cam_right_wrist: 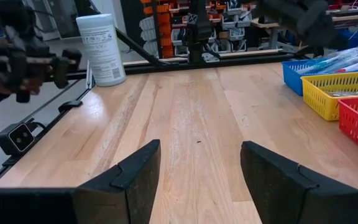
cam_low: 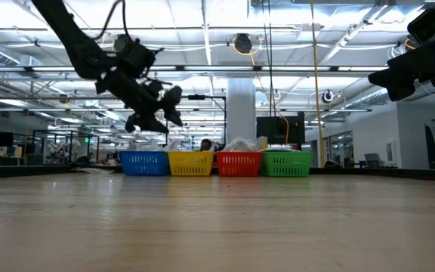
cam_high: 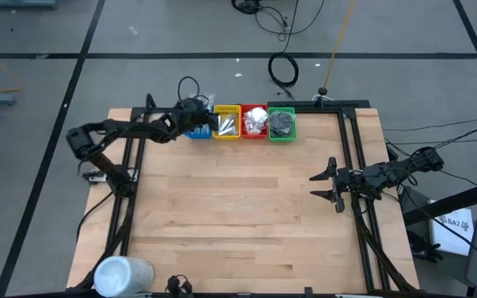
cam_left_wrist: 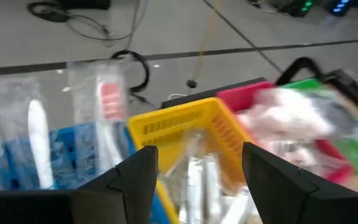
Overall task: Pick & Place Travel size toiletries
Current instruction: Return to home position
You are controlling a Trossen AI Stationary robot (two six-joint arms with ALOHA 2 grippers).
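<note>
Dark fingers (cam_left_wrist: 138, 177) of my left gripper (cam_left_wrist: 197, 155) fill the lower edge of the left wrist view; they stand wide apart and hold nothing. High view: my left gripper (cam_high: 214, 122) hangs over the place where the blue bin (cam_low: 143, 162) meets the yellow bin (cam_low: 191, 163), at the table's far edge. Low view: it is raised above the bins' rims and touches none of them.

Directly beneath it, wrapped toothbrushes (cam_left_wrist: 36, 134) stand tilted in the blue bin, one showing red through its clear wrap. Silver tubes (cam_left_wrist: 207, 177) lie in the yellow bin. Next along the row, white packets (cam_left_wrist: 291, 118) are heaped in the red bin (cam_low: 239, 163), and dark grey discs (cam_high: 283, 122) fill the green bin (cam_low: 286, 163). The four bins stand side by side in one line.

My right gripper (cam_high: 323, 185) waits at the table's right side, well apart from the bins. Its fingers (cam_right_wrist: 135, 180) are likewise spread and empty, held above the bare wooden table (cam_high: 238, 223).

Farther out, a large white cylinder (cam_high: 124, 275) stands upright at the table's near left corner, far from both grippers. Beyond the bins, a coiled black cable (cam_high: 284, 70) lies on the grey floor.
</note>
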